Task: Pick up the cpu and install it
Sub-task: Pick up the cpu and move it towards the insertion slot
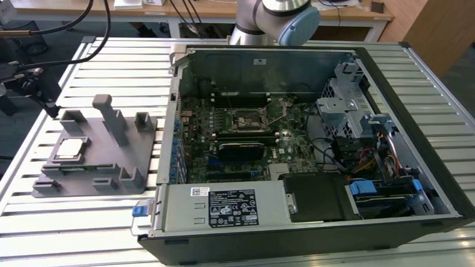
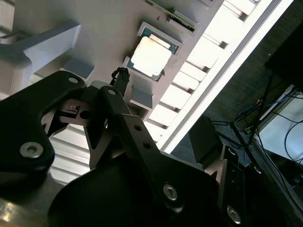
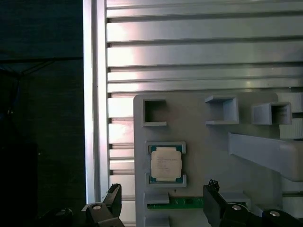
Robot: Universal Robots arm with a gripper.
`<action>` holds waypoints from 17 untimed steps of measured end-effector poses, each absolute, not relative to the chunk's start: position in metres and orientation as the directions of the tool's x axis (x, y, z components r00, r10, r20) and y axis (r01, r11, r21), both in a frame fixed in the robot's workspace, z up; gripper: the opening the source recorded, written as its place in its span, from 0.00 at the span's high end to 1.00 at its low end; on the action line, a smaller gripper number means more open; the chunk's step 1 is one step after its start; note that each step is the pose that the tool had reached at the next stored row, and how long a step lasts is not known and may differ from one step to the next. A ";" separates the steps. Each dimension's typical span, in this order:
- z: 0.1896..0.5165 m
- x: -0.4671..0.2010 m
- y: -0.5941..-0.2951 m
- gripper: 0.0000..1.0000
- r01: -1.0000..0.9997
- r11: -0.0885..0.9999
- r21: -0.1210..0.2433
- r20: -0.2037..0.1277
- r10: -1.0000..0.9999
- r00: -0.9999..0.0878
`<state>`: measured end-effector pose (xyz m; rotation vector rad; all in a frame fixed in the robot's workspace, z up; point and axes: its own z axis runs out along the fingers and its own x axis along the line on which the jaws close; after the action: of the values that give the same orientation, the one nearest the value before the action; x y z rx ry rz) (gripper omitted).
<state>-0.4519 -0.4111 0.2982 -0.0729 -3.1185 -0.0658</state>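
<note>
The cpu [image 3: 166,162] is a small silvery square chip lying flat in a pocket of the grey holder block [image 3: 203,142]. In the exterior view the cpu [image 1: 70,147] sits on that block [image 1: 97,161], to the left of the open computer case. My gripper [image 3: 163,201] hovers above the block, open, its two dark fingertips [image 3: 113,196] set wide apart with nothing between them. In the second wrist view one fingertip [image 2: 120,78] points toward the cpu [image 2: 150,56]. The motherboard socket [image 1: 247,118] lies inside the case with its metal frame raised.
The open case [image 1: 297,139] holds the motherboard, cables and drive cages. A green memory stick [image 3: 177,204] lies in the block beside the cpu. Grey posts [image 1: 111,119] rise from the block. The slatted table's edge [image 3: 92,94] runs close by.
</note>
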 end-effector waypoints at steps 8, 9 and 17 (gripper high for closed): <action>0.293 -0.452 -0.411 0.22 0.047 0.998 0.042 0.022 0.046 -0.999; 0.293 -0.452 -0.411 0.22 0.047 0.998 0.042 0.022 0.046 -0.999; 0.285 -0.452 -0.411 0.22 0.035 0.999 0.042 0.022 0.034 -0.999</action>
<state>-0.4519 -0.4111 0.2850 -0.0544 -3.1187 -0.0656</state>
